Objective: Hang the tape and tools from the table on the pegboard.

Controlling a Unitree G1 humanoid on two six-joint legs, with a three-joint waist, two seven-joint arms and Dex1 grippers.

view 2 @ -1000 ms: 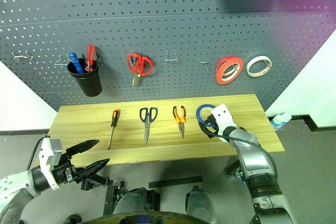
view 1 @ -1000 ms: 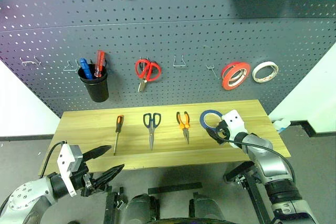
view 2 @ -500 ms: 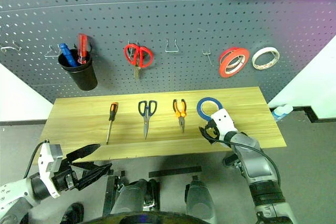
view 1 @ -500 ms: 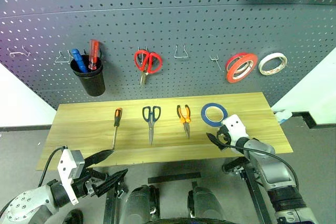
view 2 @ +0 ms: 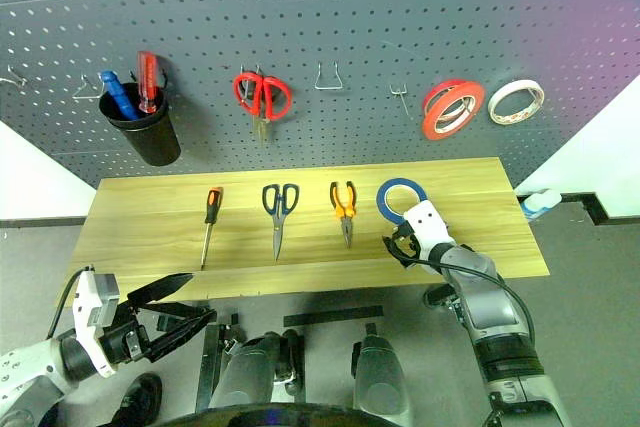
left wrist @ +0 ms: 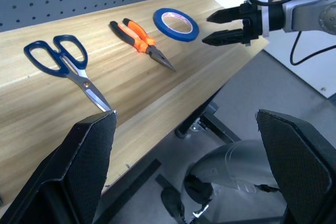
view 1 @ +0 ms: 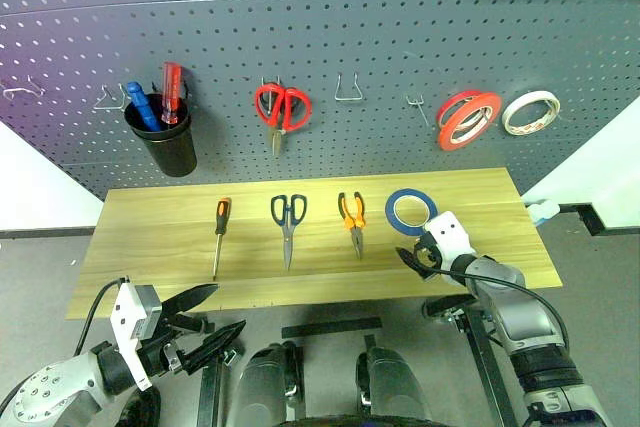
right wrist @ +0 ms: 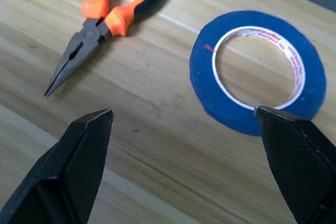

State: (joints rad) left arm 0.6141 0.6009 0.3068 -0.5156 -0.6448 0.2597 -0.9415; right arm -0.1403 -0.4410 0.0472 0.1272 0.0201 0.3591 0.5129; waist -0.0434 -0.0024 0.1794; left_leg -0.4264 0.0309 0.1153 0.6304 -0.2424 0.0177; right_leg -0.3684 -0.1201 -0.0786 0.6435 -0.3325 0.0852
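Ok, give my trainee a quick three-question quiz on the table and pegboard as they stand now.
1. True or false: the blue tape already hangs on the pegboard.
2. Which tool lies on the table nearest the blue tape: A screwdriver, B dark-handled scissors, C pliers?
3. Fill in: the right hand is ____ and holds nothing.

Key
1. False: it lies flat on the table.
2. C.
3. open; it sits at the table's front edge, just short of the tape.

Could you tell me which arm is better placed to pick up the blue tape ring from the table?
Right: its open tool hovers just in front of the blue tape, while the left tool is held out beyond the table's near edge.
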